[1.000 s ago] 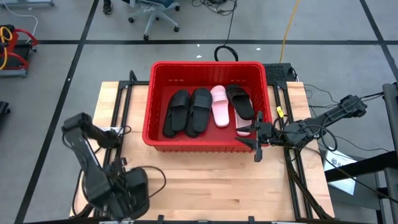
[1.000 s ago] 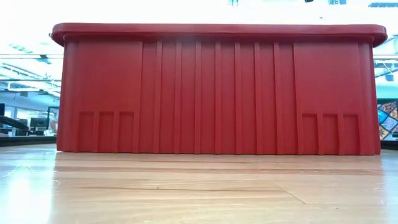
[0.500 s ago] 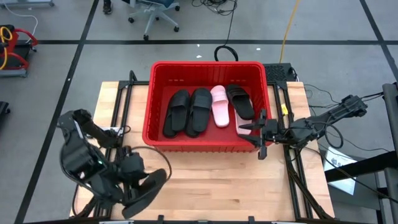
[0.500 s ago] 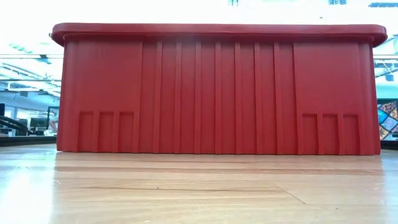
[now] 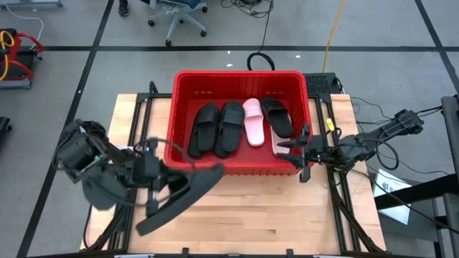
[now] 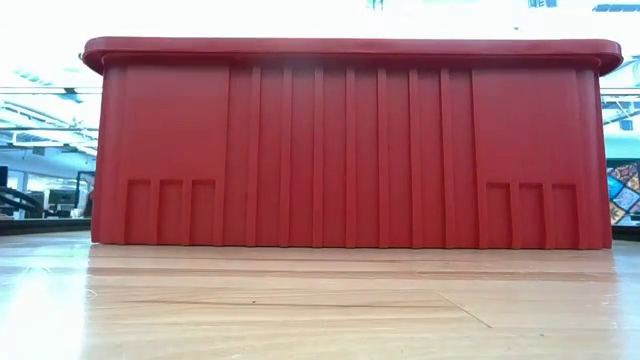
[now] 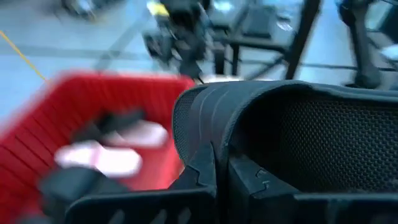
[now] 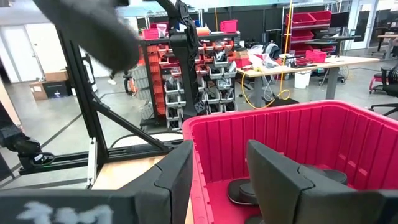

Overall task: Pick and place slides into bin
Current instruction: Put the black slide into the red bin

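The red bin point(image 5: 240, 74) stands at the table's far middle and fills the low view point(image 6: 350, 140). Inside lie two black slides point(image 5: 215, 129) side by side, a pink slide point(image 5: 252, 122), another black one point(image 5: 278, 117) and a second pink one point(image 5: 282, 147) at the right near corner. My left gripper point(image 5: 156, 195) is over the table's left near part, shut on a black slide point(image 5: 190, 190). My right gripper point(image 5: 304, 153) hangs open at the bin's right near corner, nothing between its fingers point(image 8: 177, 174). My left gripper pinches the black slide between its two fingers point(image 7: 202, 174), on a curved ribbed part point(image 7: 208, 134) that looks like the strap's edge. The slide is lifted clear of the table. It tilts, with one end point(image 5: 215, 172) toward the bin's near wall and the other point(image 5: 143, 226) toward the table's near edge.
Bare wooden table point(image 5: 272, 215) lies between the bin and the near edge. Dark frame rails point(image 5: 337, 208) run along the table's sides. Cables and a dark metal frame stand beyond the table's right side.
My left gripper has risen from low at the table's near left, tipped from pointing down to nearly level, and swung toward the bin. The black slide has come up with it, lifted clear of the table, its far end now near the bin's near wall.
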Controlling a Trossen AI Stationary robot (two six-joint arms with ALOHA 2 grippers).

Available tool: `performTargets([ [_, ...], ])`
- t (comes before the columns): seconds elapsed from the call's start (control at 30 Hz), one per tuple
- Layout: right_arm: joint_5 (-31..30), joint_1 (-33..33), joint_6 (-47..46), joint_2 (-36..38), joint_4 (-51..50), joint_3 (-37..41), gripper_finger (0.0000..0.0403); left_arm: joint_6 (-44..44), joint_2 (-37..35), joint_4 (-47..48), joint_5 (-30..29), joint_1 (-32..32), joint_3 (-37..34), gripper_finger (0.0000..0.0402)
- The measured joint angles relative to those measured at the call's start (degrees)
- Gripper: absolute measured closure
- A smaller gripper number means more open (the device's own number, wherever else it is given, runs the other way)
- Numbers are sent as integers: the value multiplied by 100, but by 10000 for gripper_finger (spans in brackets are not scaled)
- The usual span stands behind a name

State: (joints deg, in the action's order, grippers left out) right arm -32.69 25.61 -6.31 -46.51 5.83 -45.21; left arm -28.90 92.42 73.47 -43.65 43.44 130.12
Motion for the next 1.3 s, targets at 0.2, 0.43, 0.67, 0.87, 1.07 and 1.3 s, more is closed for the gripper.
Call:
performTargets([
  [0.2, 0, 0, -2, 320, 20, 0, 261, 1610, 3, -359, -423, -664, 108, 401],
  [0.43, 0, 0, 13, 890, 24, 0, 261, 2643, 126, -615, -609, -1942, 108, 401],
  [0.67, 149, 0, 420, 1302, 20, 0, 261, 3612, 661, -1275, -287, -3230, 103, 401],
  [0.87, 149, 0, 573, 1448, 15, -2, 261, 4158, 1441, -1594, 74, -3912, 100, 401],
  [1.07, 140, 0, 717, 1432, -4, -2, 261, 4597, 2209, -1838, 306, -4292, 100, 401],
  [1.3, 136, 0, 715, 1414, -7, -2, 261, 4705, 3046, -2413, 790, -4661, 99, 401],
])
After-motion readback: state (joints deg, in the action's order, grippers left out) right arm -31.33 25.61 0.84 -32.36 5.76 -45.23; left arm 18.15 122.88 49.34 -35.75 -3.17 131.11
